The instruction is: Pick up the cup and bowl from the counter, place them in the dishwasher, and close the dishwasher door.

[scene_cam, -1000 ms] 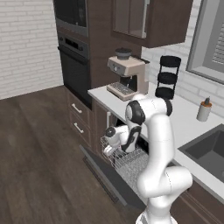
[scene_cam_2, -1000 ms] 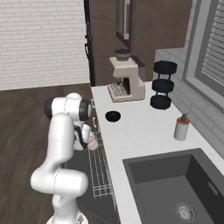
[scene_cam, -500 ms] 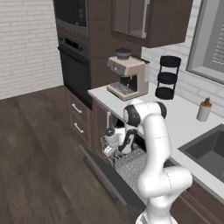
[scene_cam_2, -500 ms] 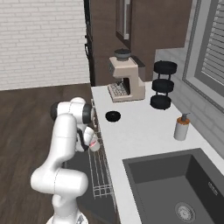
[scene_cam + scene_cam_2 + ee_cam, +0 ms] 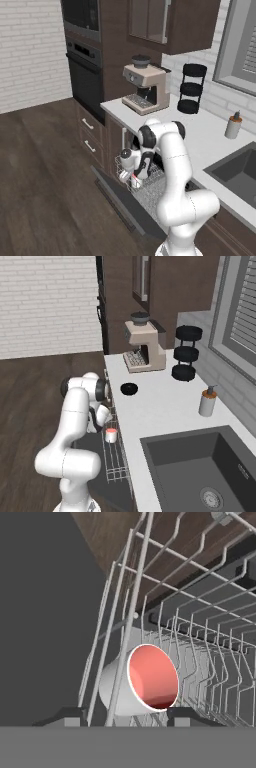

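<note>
The gripper stands open, clear of the cup at the wire rack's outer corner; the bowl sits on the counter.

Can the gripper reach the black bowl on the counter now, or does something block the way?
Probably yes. The bowl sits alone on the counter near its front edge, with nothing over it. The gripper is low at the dishwasher rack, so the arm must first lift clear.
</note>
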You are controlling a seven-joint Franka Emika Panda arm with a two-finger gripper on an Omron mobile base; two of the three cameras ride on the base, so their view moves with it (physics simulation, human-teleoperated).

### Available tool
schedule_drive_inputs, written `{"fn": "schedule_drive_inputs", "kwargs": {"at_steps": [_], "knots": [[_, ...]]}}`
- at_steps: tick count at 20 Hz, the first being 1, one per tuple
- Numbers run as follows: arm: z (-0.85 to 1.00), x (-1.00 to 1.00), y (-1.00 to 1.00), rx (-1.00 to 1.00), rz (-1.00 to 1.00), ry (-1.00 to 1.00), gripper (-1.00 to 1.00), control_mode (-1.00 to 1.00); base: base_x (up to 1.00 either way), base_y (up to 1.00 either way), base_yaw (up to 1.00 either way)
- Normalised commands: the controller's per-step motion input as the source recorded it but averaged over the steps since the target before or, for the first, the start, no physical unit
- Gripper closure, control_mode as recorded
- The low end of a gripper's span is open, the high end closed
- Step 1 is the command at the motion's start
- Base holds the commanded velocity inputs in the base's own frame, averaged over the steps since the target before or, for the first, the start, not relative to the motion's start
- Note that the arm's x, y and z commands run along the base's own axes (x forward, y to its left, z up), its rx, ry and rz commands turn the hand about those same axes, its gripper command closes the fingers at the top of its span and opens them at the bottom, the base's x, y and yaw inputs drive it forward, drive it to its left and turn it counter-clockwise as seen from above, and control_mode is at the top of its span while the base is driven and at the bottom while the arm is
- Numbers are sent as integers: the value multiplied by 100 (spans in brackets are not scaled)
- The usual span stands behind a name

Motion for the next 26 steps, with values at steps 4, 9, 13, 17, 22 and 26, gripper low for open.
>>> {"fn": "schedule_drive_inputs", "kwargs": {"at_steps": [4, 9, 13, 17, 22, 26], "knots": [[-8, -3, 0, 0, 9, 0, -100, -100, 0, 0, 0], [67, -53, 19, 2, 10, -13, -100, -100, 0, 0, 0], [100, -58, 26, 3, 9, -16, -100, -100, 0, 0, 0], [100, -61, 13, 0, 3, -13, -100, -100, 0, 0, 0], [100, -66, 0, 0, 0, -9, -100, -100, 0, 0, 0], [100, -37, 0, 0, 0, -3, -100, -100, 0, 0, 0]]}}
